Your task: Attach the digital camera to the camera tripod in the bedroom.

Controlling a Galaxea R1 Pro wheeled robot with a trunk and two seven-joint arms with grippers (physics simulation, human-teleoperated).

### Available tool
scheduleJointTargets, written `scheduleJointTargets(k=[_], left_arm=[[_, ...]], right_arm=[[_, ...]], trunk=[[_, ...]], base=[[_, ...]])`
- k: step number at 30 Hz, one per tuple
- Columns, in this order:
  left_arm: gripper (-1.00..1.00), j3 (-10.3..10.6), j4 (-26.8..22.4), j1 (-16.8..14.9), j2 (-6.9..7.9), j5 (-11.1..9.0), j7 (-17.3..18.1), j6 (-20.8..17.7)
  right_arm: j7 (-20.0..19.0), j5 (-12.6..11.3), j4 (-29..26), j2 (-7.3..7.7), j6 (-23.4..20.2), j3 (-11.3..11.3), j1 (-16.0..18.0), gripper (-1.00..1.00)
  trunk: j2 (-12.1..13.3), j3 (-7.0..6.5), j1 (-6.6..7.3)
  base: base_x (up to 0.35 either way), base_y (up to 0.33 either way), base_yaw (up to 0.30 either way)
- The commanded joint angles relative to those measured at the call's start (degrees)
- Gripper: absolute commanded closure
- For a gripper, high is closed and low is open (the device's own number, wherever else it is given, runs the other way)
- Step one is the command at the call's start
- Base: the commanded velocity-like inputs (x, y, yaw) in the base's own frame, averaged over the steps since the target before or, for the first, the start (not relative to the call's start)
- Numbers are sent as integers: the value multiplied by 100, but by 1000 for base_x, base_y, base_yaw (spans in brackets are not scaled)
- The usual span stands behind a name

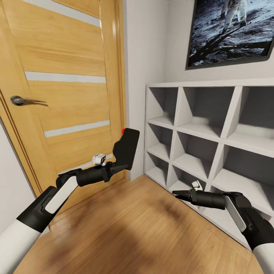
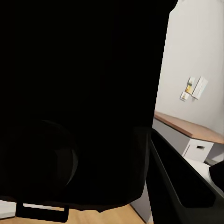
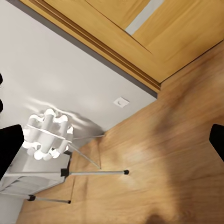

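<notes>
In the head view my left gripper (image 1: 122,166) is shut on the digital camera (image 1: 127,147). The camera is a black boxy body with a small red dot at its top corner, held upright in front of the door. Up close in the left wrist view, the camera's dark body (image 2: 79,102) sits beside one black finger (image 2: 179,189). My right gripper (image 1: 177,195) hovers low in front of the shelf unit. It is open and holds nothing, with its fingertips (image 3: 10,148) far apart in the right wrist view. The camera tripod is out of view.
A closed wooden door (image 1: 68,99) with a metal handle (image 1: 23,100) stands at the left. A white cubby shelf (image 1: 213,133) stands at the right under a framed moon picture (image 1: 232,30). A white flower-shaped lamp (image 3: 46,135) on thin legs stands on the wood floor (image 3: 163,177).
</notes>
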State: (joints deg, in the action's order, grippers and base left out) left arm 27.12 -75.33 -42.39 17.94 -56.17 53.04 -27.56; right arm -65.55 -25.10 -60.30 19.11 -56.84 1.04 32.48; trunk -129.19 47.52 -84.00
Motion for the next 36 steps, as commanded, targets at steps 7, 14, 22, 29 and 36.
scheduleJointTargets(k=[7,14,22,29,36], left_arm=[[100,13,3,-6,1,-43,-2,-30],[100,13,41,-6,-1,-47,-20,-30],[100,13,176,-6,-1,-52,-22,-30],[100,11,190,-6,-1,-58,-22,-30],[100,-2,356,-6,-1,-61,-22,-30]], right_arm=[[-5,-12,1,5,-20,10,4,-100],[-2,-11,1,5,-20,16,4,-100],[-2,-12,1,5,-19,19,4,-100],[-2,-6,1,-3,-14,19,4,-100],[6,-4,1,-4,-14,19,4,-100]], trunk=[[279,-120,155],[560,-246,309],[881,-389,485],[1162,-515,639],[1442,-641,792]], base=[[0,0,0],[0,0,0],[0,0,0],[0,0,0],[0,0,0]])
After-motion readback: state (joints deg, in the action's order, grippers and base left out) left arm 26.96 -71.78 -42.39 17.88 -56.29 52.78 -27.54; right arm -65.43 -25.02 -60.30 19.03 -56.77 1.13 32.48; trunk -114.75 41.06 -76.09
